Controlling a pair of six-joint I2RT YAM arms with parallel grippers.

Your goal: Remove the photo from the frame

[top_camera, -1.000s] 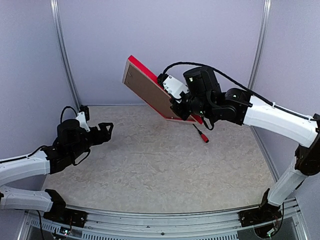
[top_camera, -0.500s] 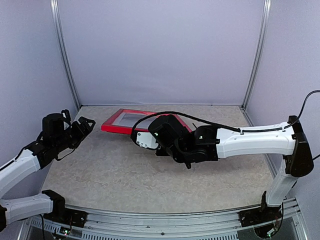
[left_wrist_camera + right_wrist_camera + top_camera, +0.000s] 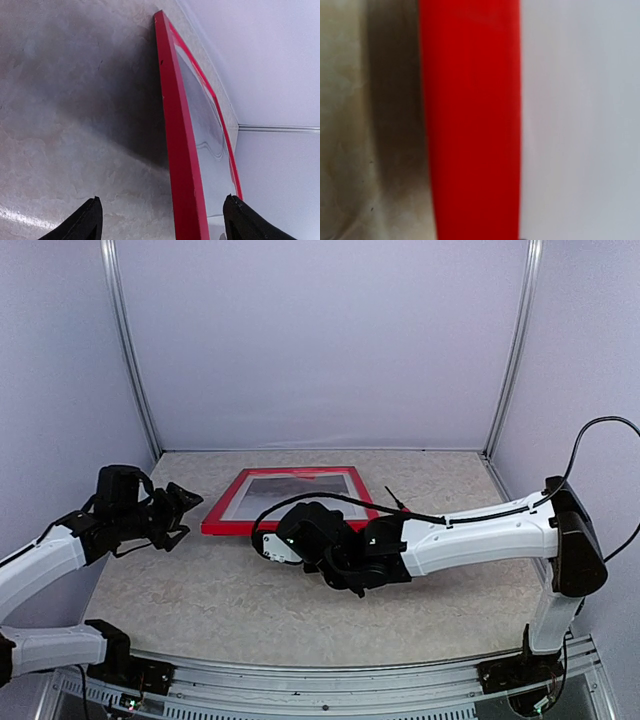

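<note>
The frame [image 3: 300, 472] is held up above the table, red rim up, its glossy pane reflecting the wall. Glare hides the photo; I cannot make it out. My right gripper [image 3: 266, 534] reaches across from the right and is shut on the frame's near rim, which fills the right wrist view as a red band [image 3: 470, 120]. My left gripper [image 3: 181, 508] hovers at the frame's left end and is open. In the left wrist view its fingertips [image 3: 91, 221] straddle the red left rim [image 3: 172, 115] without touching it.
A thin screwdriver [image 3: 394, 501] lies by the frame's right corner, under the right arm's cable. The booth's walls and corner posts close in the back and both sides. Bare mottled tabletop [image 3: 230, 610] lies in front of the arms.
The right arm has swung the frame down from upright in the air to nearly level above the table, red side up. The left gripper has moved in to the frame's left end, jaws narrowing slightly.
</note>
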